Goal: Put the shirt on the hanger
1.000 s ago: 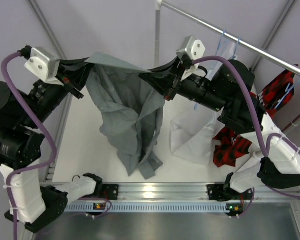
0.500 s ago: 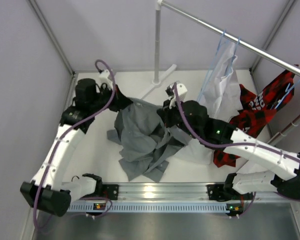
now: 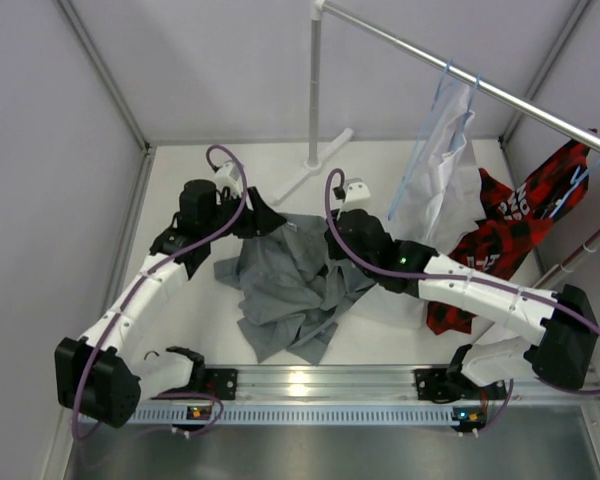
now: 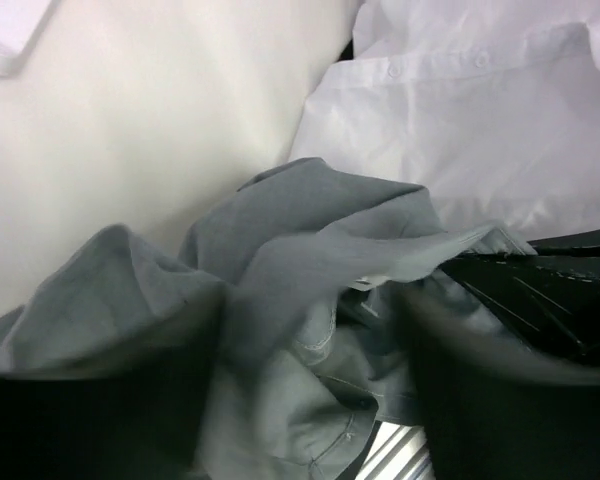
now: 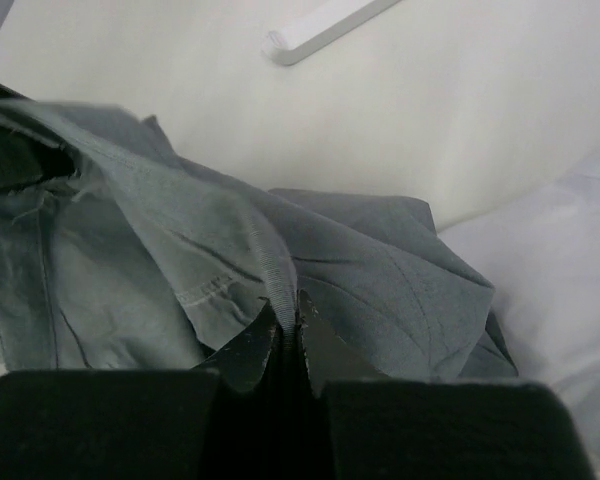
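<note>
- When I checked the views, the shirt (image 3: 285, 290) lay crumpled on the table (image 3: 195, 335) between the two arms. Its right side rested against the lower cloth of the white shirt (image 3: 445, 170).
- Right gripper (image 5: 288, 318): the fingers were pressed together on a raised ridge of grey cloth, a pinch that showed plainly in the right wrist view. In the top view this gripper sat at the heap's far right corner.
- Left gripper (image 4: 310, 360): the fingers stood apart with grey cloth bunched in the gap, and I saw no clamping. In the top view it sat at the heap's far left corner.
- The hanger (image 3: 444, 82) hung by its hook on the rail (image 3: 540, 110), well apart from both grippers. Two light-blue hooks showed there side by side — I could not tell which frame carried the white shirt.
- Governing relation: the hanger lay above the shirt and to its far right, so the right arm was the nearer one.
- Long axis: the heap ran roughly from its far edge, at the grippers, toward the near edge of the table. No collar or shoulder line could be identified — I judged that the collar had to be located before any threading onto the hanger.
</note>
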Tool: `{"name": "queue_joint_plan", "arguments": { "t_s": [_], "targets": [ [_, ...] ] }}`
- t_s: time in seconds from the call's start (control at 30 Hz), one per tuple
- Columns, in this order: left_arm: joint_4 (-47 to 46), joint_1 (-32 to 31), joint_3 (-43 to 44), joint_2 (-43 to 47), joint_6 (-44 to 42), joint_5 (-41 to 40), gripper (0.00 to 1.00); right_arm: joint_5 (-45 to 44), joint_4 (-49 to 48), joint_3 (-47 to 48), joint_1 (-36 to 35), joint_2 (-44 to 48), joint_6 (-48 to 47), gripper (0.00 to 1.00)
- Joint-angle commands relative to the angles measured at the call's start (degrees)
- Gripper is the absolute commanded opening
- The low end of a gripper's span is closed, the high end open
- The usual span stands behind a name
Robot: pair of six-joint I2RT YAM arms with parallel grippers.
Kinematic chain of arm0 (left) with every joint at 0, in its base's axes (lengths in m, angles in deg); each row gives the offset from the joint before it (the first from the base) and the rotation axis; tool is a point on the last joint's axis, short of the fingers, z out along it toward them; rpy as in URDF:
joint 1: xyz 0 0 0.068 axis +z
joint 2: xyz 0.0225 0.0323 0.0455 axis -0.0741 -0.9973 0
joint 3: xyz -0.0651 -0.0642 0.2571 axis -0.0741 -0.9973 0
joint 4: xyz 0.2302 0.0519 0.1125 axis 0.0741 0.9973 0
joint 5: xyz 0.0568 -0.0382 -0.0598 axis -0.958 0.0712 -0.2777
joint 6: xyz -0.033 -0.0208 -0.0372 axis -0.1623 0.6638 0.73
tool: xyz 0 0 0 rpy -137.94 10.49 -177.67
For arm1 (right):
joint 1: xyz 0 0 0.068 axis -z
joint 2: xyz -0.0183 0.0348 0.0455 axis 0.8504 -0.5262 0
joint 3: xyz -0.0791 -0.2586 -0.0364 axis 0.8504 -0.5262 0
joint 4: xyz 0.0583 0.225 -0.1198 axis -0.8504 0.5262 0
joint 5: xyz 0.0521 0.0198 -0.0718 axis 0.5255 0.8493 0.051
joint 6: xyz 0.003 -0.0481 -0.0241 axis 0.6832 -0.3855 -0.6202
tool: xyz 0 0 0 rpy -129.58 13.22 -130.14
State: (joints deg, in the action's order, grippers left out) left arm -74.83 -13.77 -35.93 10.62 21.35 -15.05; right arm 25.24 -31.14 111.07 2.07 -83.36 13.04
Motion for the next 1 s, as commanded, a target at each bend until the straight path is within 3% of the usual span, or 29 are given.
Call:
{"name": "queue_joint_plan", "arguments": {
  "t_s": [0.0, 0.1, 0.3, 0.47, 0.67, 0.77, 0.83, 0.97],
  "targets": [
    [-0.7, -0.6, 2.0, 0.4, -1.2, -4.2, 0.98, -2.3, -3.4, 1.2, 1.4, -0.1, 1.8, 0.00],
    [6.0, -3.0, 4.1, 0.3, -5.9, -10.6, 0.98, -2.5, -2.1, 3.2, 2.3, -1.1, 1.3, 0.00],
    [11.0, -13.7, 3.2, 3.0, -6.1, -32.2, 0.97, -2.7, -0.5, 5.8, 3.4, -2.9, 0.6, 0.00],
    [12.5, -14.9, 0.0, 2.7, -3.8, -38.3, 0.86, -1.7, -0.2, 6.1, 3.9, -2.8, 0.1, 0.00],
    [11.5, -14.9, -6.2, 3.5, -1.2, -36.1, 0.83, 1.1, -0.3, 5.8, 4.4, -1.8, -1.4, 0.00],
    [6.5, -14.9, -9.2, 2.6, -2.2, -30.8, 0.81, 3.2, -1.5, 5.2, 4.4, -1.4, -2.0, 0.00],
    [4.1, -14.9, -10.5, 1.7, -2.3, -28.7, 0.70, 4.0, -2.0, 4.7, 4.4, -1.2, -2.0, 0.00],
    [1.4, -14.9, -10.9, -0.9, -1.8, -31.1, 0.57, 5.4, -2.7, 4.6, 4.4, -1.0, -2.4, 0.00]
  ]
}}
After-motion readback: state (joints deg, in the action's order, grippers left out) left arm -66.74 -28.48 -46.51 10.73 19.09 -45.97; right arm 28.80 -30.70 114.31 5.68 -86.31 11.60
